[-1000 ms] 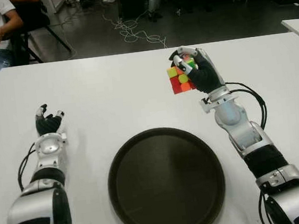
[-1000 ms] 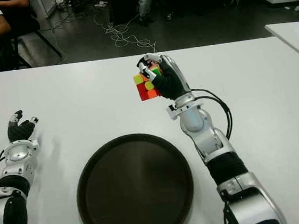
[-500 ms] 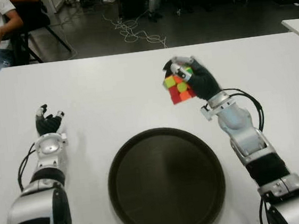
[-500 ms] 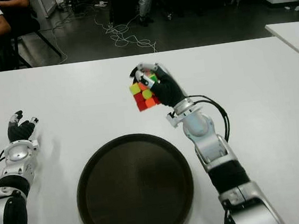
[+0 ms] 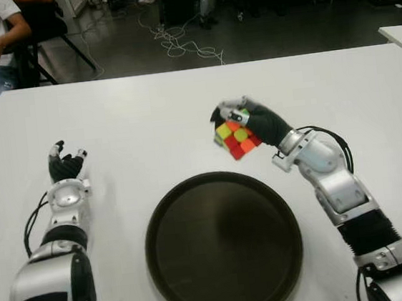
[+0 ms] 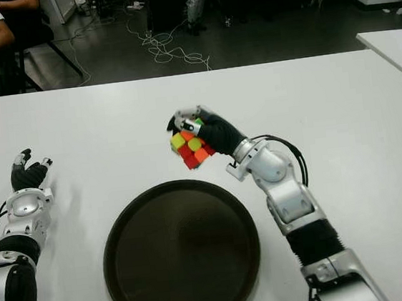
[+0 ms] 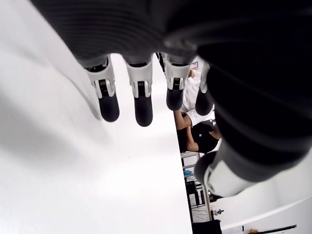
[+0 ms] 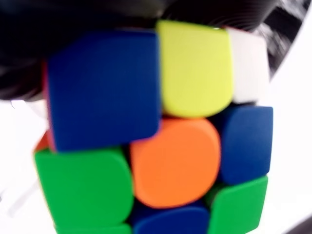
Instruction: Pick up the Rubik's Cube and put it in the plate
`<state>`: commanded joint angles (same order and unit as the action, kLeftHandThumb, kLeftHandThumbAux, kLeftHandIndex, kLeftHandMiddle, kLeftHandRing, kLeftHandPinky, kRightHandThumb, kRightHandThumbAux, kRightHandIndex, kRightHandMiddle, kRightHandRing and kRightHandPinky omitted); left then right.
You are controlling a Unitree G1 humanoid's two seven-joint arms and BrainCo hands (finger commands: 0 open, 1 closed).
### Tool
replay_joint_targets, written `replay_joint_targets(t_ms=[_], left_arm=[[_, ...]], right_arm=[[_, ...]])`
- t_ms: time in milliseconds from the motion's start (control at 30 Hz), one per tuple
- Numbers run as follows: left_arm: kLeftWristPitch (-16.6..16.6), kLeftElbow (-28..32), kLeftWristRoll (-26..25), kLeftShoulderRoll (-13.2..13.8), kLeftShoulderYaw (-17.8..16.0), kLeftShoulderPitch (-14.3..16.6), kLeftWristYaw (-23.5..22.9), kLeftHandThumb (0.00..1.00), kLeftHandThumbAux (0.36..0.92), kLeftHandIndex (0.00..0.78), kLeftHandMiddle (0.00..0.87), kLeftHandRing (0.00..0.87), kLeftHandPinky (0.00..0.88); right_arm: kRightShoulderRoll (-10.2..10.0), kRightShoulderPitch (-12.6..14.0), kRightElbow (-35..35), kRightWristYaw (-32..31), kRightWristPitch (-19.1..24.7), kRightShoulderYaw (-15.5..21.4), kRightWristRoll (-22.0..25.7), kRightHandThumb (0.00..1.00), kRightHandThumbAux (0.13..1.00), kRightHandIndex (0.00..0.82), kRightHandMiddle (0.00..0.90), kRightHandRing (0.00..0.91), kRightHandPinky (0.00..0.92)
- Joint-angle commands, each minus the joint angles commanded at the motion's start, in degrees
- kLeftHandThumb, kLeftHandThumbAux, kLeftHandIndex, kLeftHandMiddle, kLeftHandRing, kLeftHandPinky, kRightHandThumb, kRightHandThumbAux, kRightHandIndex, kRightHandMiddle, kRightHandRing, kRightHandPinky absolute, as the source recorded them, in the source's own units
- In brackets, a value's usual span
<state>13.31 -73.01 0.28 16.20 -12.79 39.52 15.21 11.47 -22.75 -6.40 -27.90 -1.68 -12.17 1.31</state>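
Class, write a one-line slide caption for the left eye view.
Right hand holds the Rubik's Cube just beyond the plate; left hand idle.

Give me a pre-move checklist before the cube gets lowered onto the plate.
1. Rubik's Cube gripped in the right hand: ok.
2. Cube clear of the table: ok.
3. Cube above the plate: not ok, it shows just beyond the far rim.
4. Plate free of other things: ok.
5. Left hand away from the plate, on its left side: ok.
6. Grip firmness: cannot tell.

The right hand (image 5: pixel 255 118) hides the Rubik's Cube's (image 5: pixel 233 137) far side.
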Motion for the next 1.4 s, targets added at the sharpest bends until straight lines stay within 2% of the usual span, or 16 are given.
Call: replay_joint_targets(t_ms=[267, 533, 733, 933, 1400], left_arm=[[0.33, 0.09, 0.20, -0.07, 0.23, -0.12, 0.05, 0.077, 0.731, 0.036, 0.064, 0.090, 0.110], [0.55, 0.15, 0.08, -0.17, 0.25, -0.24, 0.09, 0.078, 0.734, 0.028, 0.054, 0.081, 0.110], [0.11, 0.09, 0.36, -0.10, 0.56, -0.22, 0.47, 0.079, 0.734, 0.028, 0.056, 0.084, 0.113], [0.19, 0.17, 0.13, -0.24, 0.47, -0.22, 0.67, 0.088, 0.724, 0.026, 0.053, 0.084, 0.115], [0.49, 0.18, 0.17, -0.23, 0.54, -0.22, 0.71, 0.102, 0.723, 0.038, 0.068, 0.082, 0.103]], right_arm=[[0.48, 2.61, 3.68, -1.51, 5.36, -2.36, -1.65, 0.699, 0.719, 0.439, 0.792, 0.804, 0.794], [2.21, 3.13, 6.46, -2.81, 10.76, -5.33, -4.69, 0.698, 0.723, 0.439, 0.786, 0.791, 0.768], [2.19, 3.86, 8.46, -2.45, 13.23, -6.55, -6.27, 0.697, 0.725, 0.438, 0.782, 0.780, 0.755], [1.78, 4.49, 9.64, -1.29, 13.98, -7.27, -7.90, 0.696, 0.724, 0.438, 0.783, 0.778, 0.759], [1.02, 4.12, 7.34, 0.19, 11.74, -8.58, -10.15, 0.698, 0.722, 0.438, 0.789, 0.790, 0.781]])
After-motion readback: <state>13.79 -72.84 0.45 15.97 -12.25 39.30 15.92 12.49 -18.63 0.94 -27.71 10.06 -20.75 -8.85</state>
